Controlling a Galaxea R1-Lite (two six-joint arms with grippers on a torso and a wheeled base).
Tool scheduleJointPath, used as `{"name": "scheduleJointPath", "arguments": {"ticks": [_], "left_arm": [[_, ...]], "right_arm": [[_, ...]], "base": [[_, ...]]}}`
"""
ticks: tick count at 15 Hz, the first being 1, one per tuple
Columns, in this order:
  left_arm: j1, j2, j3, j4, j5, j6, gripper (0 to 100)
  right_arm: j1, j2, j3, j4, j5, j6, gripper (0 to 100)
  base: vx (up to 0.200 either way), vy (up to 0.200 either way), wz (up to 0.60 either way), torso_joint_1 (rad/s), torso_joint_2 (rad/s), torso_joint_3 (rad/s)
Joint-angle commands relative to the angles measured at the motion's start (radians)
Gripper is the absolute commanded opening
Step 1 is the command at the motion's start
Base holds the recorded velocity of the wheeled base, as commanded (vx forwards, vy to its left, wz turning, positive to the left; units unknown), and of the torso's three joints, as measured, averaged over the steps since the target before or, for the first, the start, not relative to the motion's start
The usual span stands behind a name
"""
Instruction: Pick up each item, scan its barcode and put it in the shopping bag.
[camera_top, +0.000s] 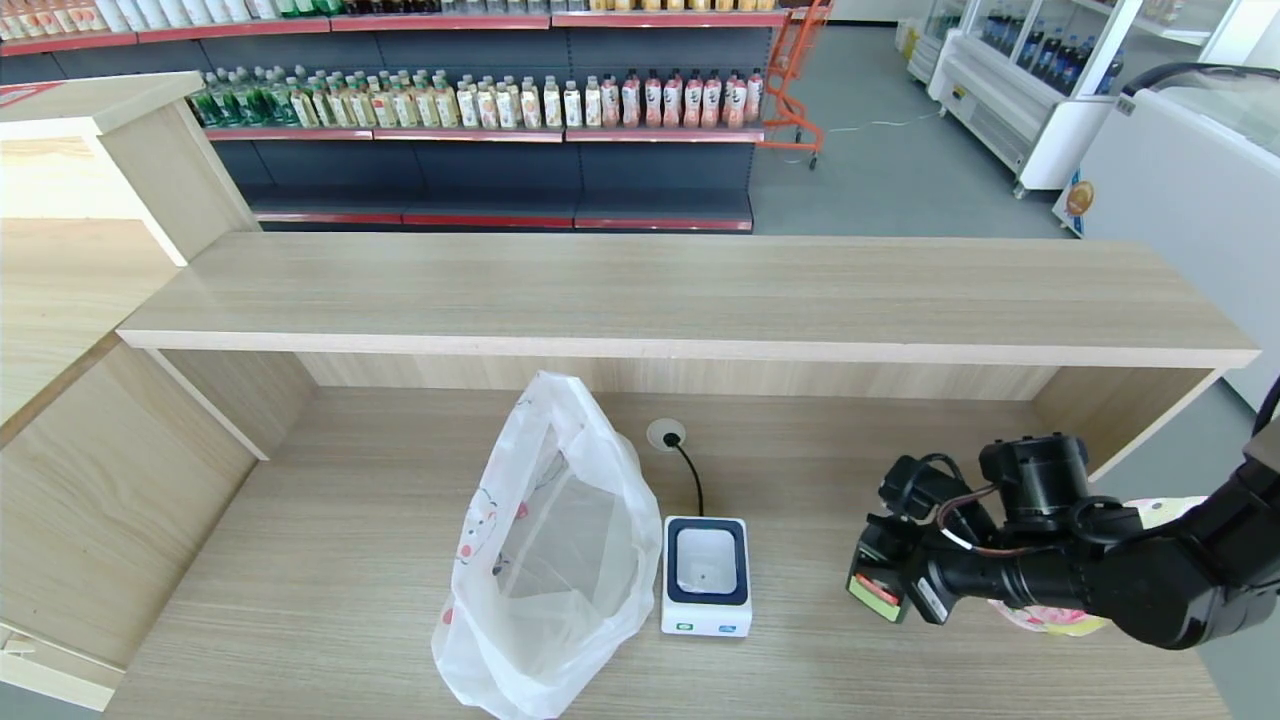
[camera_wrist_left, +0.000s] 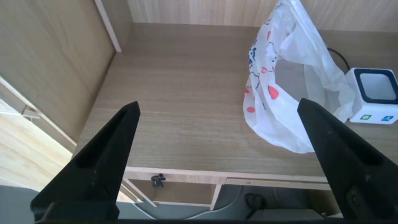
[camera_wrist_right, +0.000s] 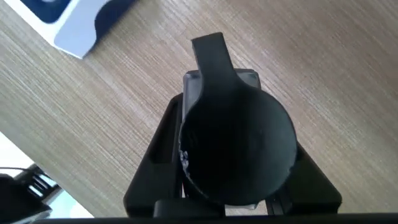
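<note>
The right end effector (camera_top: 888, 572) clamps a dark item (camera_top: 873, 592), labelled face turned toward the scanner (camera_top: 706, 575), long axis unclear; the left end effector (camera_wrist_left: 219, 104) stands wide apart

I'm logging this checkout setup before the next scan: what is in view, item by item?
shopping bag: one, translucent white with red print, standing open on the counter, left of the scanner
barcode scanner: one, white with a dark blue frame, mid-counter beside the bag
cable: one, black, running back from the scanner
dark item: one, green and red label, held right of the scanner
packet: one, pink and yellow, counter's right end, partly under the right arm
drink bottles: many, green, pale and pink, on the shelf behind
left gripper: open, in front of the counter
right gripper: shut on the dark item
</note>
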Motion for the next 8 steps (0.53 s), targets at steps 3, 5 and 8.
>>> {"name": "scheduleJointPath", "arguments": {"ticks": [3, 5, 8], "left_arm": [[0.0, 0.0, 0.0, 0.0, 0.0, -0.001, 100], [0.0, 0.0, 0.0, 0.0, 0.0, -0.001, 100], [0.0, 0.0, 0.0, 0.0, 0.0, -0.001, 100]], "right_arm": [[-0.011, -0.384, 0.185, -0.083, -0.004, 0.126, 0], [-0.027, -0.522, 0.317, -0.168, -0.004, -0.098, 0], [-0.045, -0.654, 0.34, -0.132, 0.15, -0.644, 0]], "base": [[0.0, 0.0, 0.0, 0.0, 0.0, 0.0], [0.0, 0.0, 0.0, 0.0, 0.0, 0.0], [0.0, 0.0, 0.0, 0.0, 0.0, 0.0]]}}
